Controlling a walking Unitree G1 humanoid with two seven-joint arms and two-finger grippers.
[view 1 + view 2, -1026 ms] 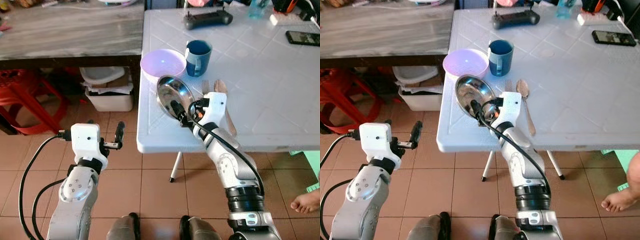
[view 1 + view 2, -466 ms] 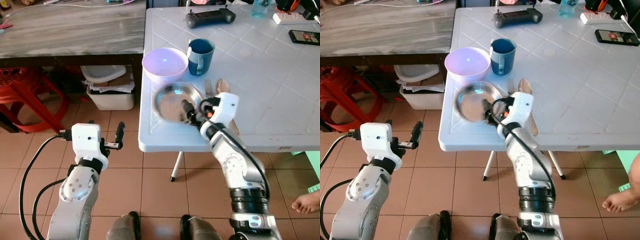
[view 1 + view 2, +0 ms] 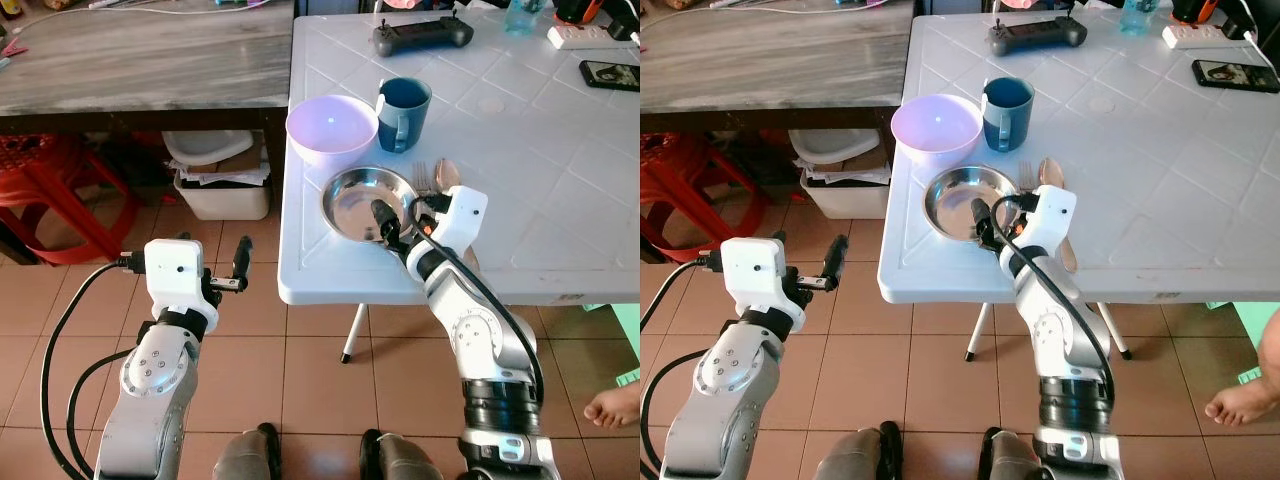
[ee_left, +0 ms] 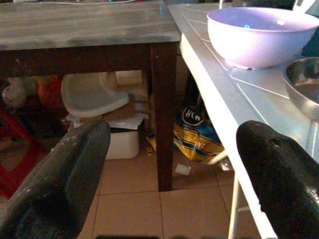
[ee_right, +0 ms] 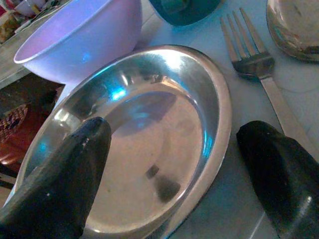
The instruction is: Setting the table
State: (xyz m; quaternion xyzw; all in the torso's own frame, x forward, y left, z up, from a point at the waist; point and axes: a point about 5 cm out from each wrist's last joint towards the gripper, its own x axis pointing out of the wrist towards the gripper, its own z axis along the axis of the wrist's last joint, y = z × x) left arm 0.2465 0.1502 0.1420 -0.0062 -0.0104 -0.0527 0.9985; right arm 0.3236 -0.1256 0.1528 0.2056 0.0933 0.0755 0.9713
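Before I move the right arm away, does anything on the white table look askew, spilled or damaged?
Nothing stands out. The steel plate lies flat on the white table near its front edge, between the open fingers of the right gripper. The lilac bowl and blue mug stand upright behind it, the fork beside it. No spill.

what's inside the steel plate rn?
Nothing but reflections inside the steel plate. One finger of the right gripper sits over its near rim and hides that patch; the jaws are open.
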